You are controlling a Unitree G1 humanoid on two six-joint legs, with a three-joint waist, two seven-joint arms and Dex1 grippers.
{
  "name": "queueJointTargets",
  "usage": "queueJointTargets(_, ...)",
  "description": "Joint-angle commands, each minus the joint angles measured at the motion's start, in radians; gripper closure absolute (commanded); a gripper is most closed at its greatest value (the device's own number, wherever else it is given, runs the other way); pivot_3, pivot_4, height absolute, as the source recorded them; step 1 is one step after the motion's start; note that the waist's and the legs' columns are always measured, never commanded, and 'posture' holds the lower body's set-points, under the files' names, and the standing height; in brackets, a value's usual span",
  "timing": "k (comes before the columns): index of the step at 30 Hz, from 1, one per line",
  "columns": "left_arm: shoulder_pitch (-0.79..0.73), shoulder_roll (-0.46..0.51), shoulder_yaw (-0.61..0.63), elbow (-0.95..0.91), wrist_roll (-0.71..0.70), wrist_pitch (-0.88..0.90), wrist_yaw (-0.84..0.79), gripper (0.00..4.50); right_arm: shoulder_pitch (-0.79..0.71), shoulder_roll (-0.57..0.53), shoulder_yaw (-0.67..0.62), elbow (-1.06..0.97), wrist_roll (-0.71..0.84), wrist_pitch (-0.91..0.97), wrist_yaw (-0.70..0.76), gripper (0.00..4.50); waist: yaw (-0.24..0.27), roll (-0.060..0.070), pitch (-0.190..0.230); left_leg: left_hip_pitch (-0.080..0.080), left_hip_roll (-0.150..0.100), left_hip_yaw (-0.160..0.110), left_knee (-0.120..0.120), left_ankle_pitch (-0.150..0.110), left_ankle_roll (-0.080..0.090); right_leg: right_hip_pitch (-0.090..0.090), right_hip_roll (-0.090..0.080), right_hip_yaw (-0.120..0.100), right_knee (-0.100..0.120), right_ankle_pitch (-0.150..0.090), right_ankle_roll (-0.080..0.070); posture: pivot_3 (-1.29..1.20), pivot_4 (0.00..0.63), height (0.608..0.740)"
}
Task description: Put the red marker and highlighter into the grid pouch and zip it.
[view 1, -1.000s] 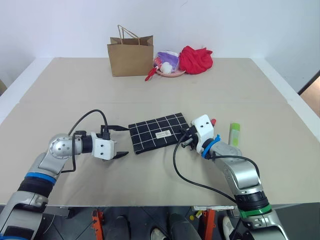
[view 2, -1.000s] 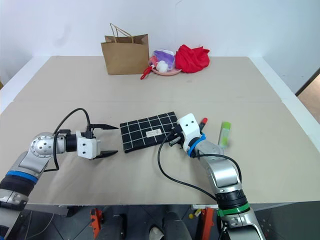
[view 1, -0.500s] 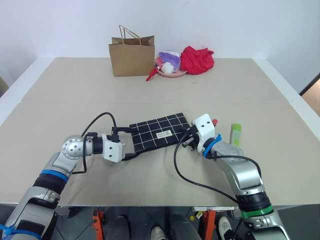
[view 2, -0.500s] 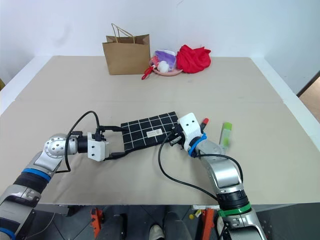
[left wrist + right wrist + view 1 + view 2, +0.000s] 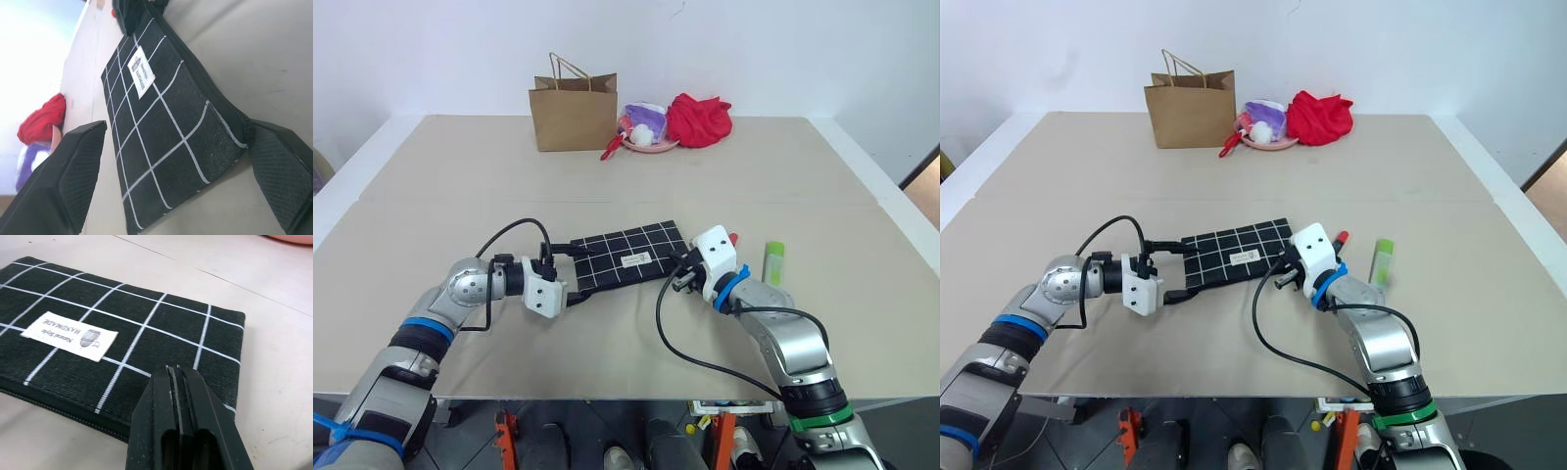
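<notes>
Two grippers flanking grid pouch [image 5: 622,257] at table centre: left gripper [image 5: 574,272] at nine o'clock, jaws apart astride its end; right gripper [image 5: 677,275] at three o'clock, jaws together. Highlighter [image 5: 772,262] and red marker [image 5: 731,238] further toward three.

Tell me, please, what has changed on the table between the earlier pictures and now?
The left end effector, fingers wide open, moved toward the grid pouch and now brackets its near end, one finger on each side; it has not closed. The right end effector stayed shut at the pouch's other end. The pouch, red marker, highlighter and paper bag kept their places.
</notes>
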Motion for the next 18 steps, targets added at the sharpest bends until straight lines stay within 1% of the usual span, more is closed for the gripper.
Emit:
queueJointTargets(1, 0.009, -0.009, -0.008, 0.000, -0.073, 0.067, -0.068, 0.00, -0.003, -0.003, -0.014, -0.055, -0.001, -0.021, 0.004, 4.47, 0.000, 0.000, 0.000, 0.000, 0.000, 0.000, 0.000, 0.000, 0.000, 0.000, 0.000, 0.000, 0.000, 0.000, 0.000, 0.00, 0.150, 0.740)
queueJointTargets(8, 0.018, -0.015, -0.023, 0.001, -0.120, 0.118, -0.157, 0.00, 0.002, 0.003, -0.004, -0.063, -0.005, -0.024, 0.006, 4.47, 0.000, 0.000, 0.000, 0.000, 0.000, 0.000, -0.001, 0.000, 0.000, 0.000, 0.000, 0.000, 0.000, -0.001, 0.000, 0.00, 0.150, 0.740)
queueJointTargets(11, 0.018, -0.026, -0.040, -0.012, -0.150, 0.116, -0.218, 0.84, 0.004, -0.001, -0.006, -0.061, -0.006, -0.026, 0.011, 4.50, -0.001, 0.000, 0.000, 0.000, 0.000, 0.000, -0.001, 0.000, 0.000, 0.000, 0.000, 0.000, 0.000, -0.002, 0.000, 0.00, 0.150, 0.740)
queueJointTargets(13, 0.015, -0.029, -0.044, -0.014, -0.140, 0.109, -0.224, 1.80, 0.004, -0.004, -0.010, -0.062, -0.006, -0.025, 0.012, 4.50, 0.000, 0.000, 0.000, -0.001, 0.000, 0.000, -0.001, 0.000, 0.000, 0.000, 0.000, 0.000, 0.000, -0.002, 0.000, 0.00, 0.150, 0.740)
queueJointTargets(14, 0.015, -0.032, -0.044, -0.013, -0.142, 0.110, -0.232, 2.03, 0.004, -0.005, -0.011, -0.062, -0.006, -0.024, 0.013, 4.50, 0.000, 0.000, 0.000, -0.001, 0.000, 0.000, -0.001, 0.000, 0.000, 0.000, 0.000, 0.000, 0.000, -0.002, 0.000, 0.00, 0.150, 0.740)
queueJointTargets(15, 0.017, -0.034, -0.043, -0.014, -0.144, 0.111, -0.238, 2.66, 0.005, -0.005, -0.011, -0.064, -0.006, -0.024, 0.013, 4.50, 0.000, 0.000, 0.000, -0.001, 0.000, 0.000, -0.001, 0.000, 0.000, 0.000, 0.000, 0.000, 0.000, -0.002, 0.000, 0.00, 0.150, 0.740)
queueJointTargets(16, 0.014, -0.037, -0.046, -0.009, -0.141, 0.105, -0.243, 2.99, 0.005, -0.005, -0.011, -0.064, -0.007, -0.023, 0.013, 4.50, 0.000, 0.000, 0.000, -0.001, 0.000, 0.000, -0.001, 0.000, 0.000, 0.000, 0.000, 0.000, 0.000, -0.002, 0.000, 0.00, 0.150, 0.740)
queueJointTargets(17, 0.012, -0.038, -0.048, -0.008, -0.138, 0.101, -0.246, 3.52, 0.007, -0.006, -0.011, -0.066, -0.007, -0.022, 0.013, 4.50, 0.000, 0.000, 0.000, -0.001, 0.000, 0.000, -0.001, 0.000, 0.000, 0.000, 0.000, 0.000, 0.000, -0.002, 0.000, 0.00, 0.150, 0.740)
queueJointTargets(18, 0.009, -0.038, -0.050, -0.004, -0.131, 0.094, -0.244, 3.95, 0.009, -0.006, -0.011, -0.069, -0.008, -0.021, 0.012, 4.50, 0.000, 0.000, 0.000, -0.001, 0.000, 0.000, -0.001, 0.000, 0.000, 0.000, 0.000, 0.000, 0.000, -0.002, 0.000, 0.00, 0.150, 0.740)
